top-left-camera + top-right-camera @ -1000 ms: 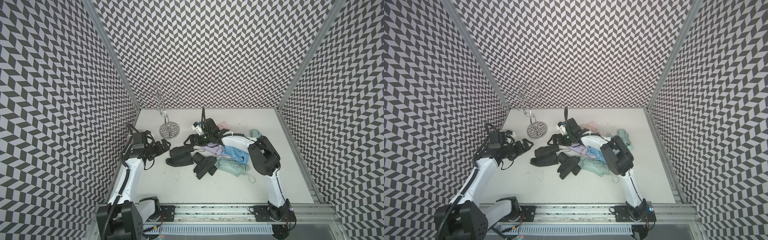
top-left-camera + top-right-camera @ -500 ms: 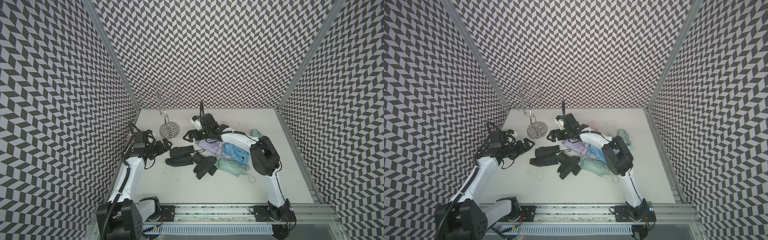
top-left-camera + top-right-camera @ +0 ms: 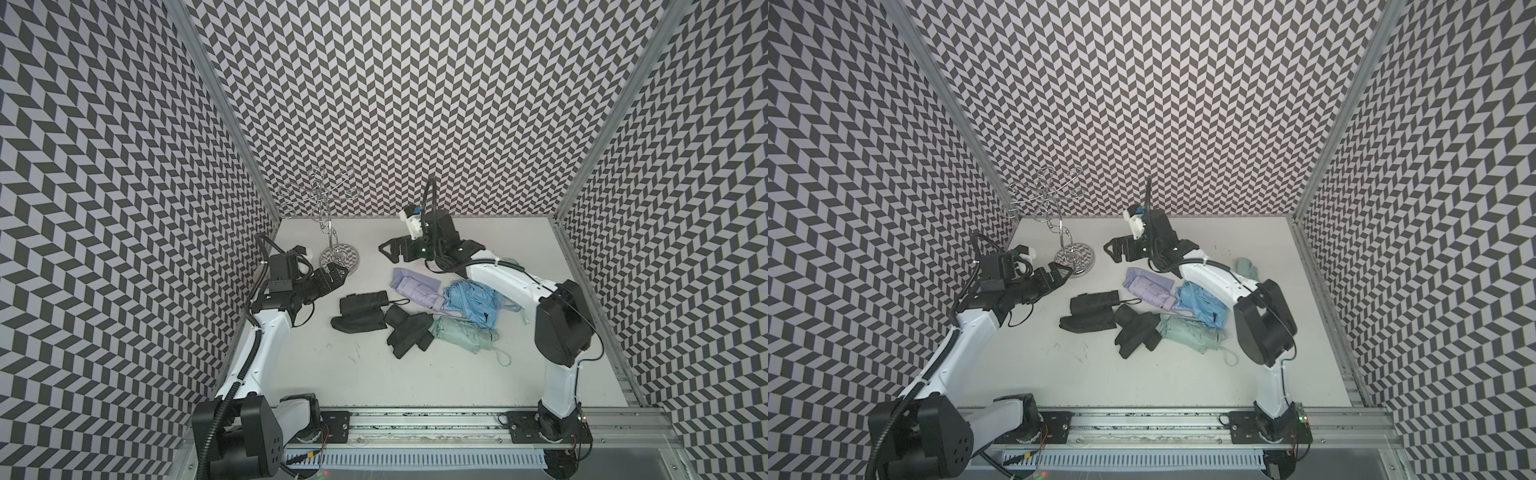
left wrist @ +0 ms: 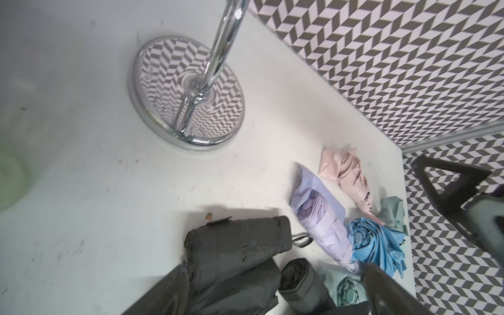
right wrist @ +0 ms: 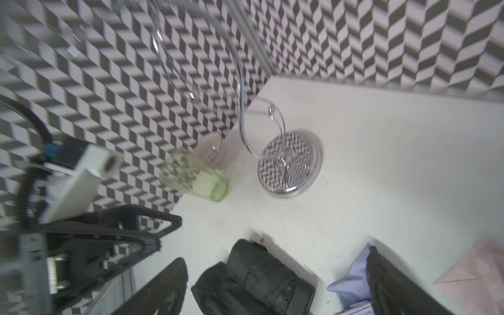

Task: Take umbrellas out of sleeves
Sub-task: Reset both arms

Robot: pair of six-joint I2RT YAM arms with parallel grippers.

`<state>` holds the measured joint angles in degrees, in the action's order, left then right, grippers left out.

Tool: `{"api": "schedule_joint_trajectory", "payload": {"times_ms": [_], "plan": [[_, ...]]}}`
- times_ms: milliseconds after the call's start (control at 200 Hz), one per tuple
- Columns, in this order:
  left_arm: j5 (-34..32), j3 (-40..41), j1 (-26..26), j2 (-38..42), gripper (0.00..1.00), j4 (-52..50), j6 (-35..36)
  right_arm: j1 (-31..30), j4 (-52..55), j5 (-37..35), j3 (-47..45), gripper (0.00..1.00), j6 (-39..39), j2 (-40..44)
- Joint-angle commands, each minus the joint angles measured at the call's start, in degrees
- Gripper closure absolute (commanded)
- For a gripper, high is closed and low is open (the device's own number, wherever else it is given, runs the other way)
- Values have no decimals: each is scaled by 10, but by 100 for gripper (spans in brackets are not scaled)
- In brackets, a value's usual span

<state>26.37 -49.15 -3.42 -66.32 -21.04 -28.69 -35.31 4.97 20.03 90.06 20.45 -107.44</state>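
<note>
The umbrellas lie in a pile mid-table. A black umbrella [image 3: 363, 300] rests on a flat black sleeve [image 3: 357, 323], beside a second black one [image 3: 409, 332]. To their right are a lilac umbrella [image 3: 415, 286] on its flat lilac sleeve [image 4: 313, 185], a light blue one [image 3: 471, 301] and a mint green one [image 3: 461, 338]. A pink umbrella [image 4: 351, 177] shows in the left wrist view. My left gripper [image 3: 332, 276] stands open and empty left of the pile. My right gripper [image 3: 392, 251] hangs open and empty behind the pile.
A chrome wire stand [image 3: 340, 259] stands at the back left, close to my left gripper. A green cup [image 5: 196, 180] and a clear cup [image 5: 212, 150] sit by the left wall. Another mint green bundle [image 3: 1246, 268] lies at the back right.
My right gripper has risen off the pile and moved toward the back wall, still open. My left gripper has edged toward the chrome stand.
</note>
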Motion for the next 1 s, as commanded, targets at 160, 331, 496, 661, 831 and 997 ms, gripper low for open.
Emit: {"api": "schedule_joint_trajectory", "payload": {"times_ms": [160,331,496,661,831,997], "plan": [[-316,24,172,34,1,340,34,78,-166,-9,-161,0,-2,160],[-455,13,204,-6,0,361,151,122,-230,-117,-303,0,-99,255],[-512,76,187,-19,0,446,226,242,-236,-141,-409,0,-102,302],[-561,192,193,-28,0,595,212,330,-198,-145,-458,0,-182,294],[-560,245,182,-66,1,610,179,354,-330,-145,-559,0,-241,270],[-508,234,124,-74,0,583,187,372,-448,-110,-594,1,-240,214]]}}
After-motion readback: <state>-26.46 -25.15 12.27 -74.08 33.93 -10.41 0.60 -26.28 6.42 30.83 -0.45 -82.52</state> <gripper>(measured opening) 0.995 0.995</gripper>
